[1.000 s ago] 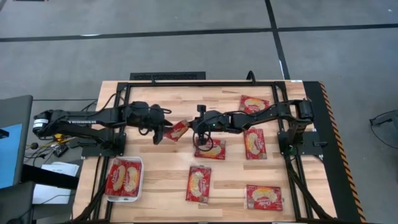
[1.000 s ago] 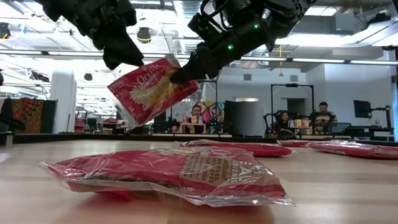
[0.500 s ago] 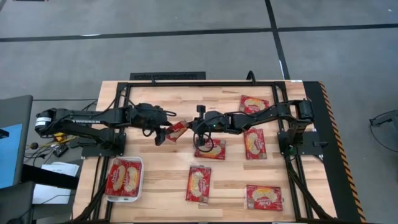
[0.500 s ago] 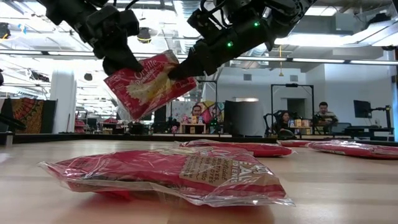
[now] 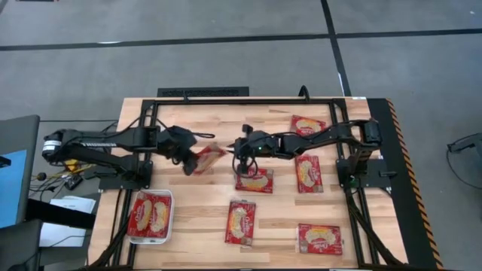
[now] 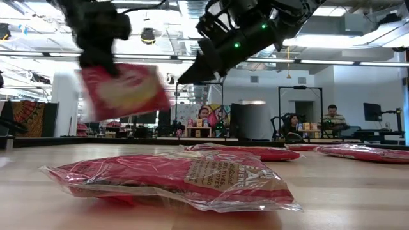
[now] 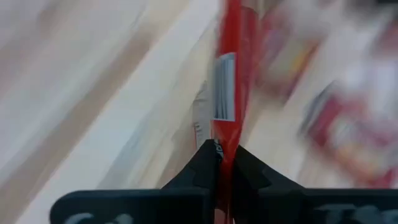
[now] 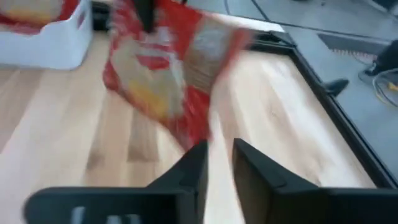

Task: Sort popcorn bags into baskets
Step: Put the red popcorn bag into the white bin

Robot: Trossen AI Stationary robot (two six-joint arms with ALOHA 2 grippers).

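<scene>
A red popcorn bag (image 5: 205, 156) hangs in the air from my left gripper (image 5: 188, 161), which is shut on it over the table's middle left. The low view shows the same bag (image 6: 123, 93) below that gripper (image 6: 97, 59). My right gripper (image 5: 239, 156) is open just to the bag's right and touches nothing. Its wrist view shows its gap (image 8: 219, 163) empty, with the bag (image 8: 163, 81) ahead. The white tray (image 5: 172, 218) sits at the near left with red bags in it. My left gripper pinches the popcorn bag's edge (image 7: 225, 138) between its two fingers. The wrist view shows the bag edge-on, running straight out from the fingertips. In the low view the fingers come from above, and the bag hangs below them, lifted clear of the table.
Several more red bags lie flat on the wood: one under my right gripper (image 5: 254, 179), one near the middle front (image 5: 240, 222), one at the near right (image 5: 319, 239), two on the right (image 5: 309, 172) (image 5: 307, 125). The black frame rails (image 5: 203, 92) border the table.
Both grippers held the bag a second ago, the right one at its upper right corner. The right gripper has let go and stays in place. The left gripper has carried the bag toward the table's left, and the bag has swung from tilted to hanging below it.
</scene>
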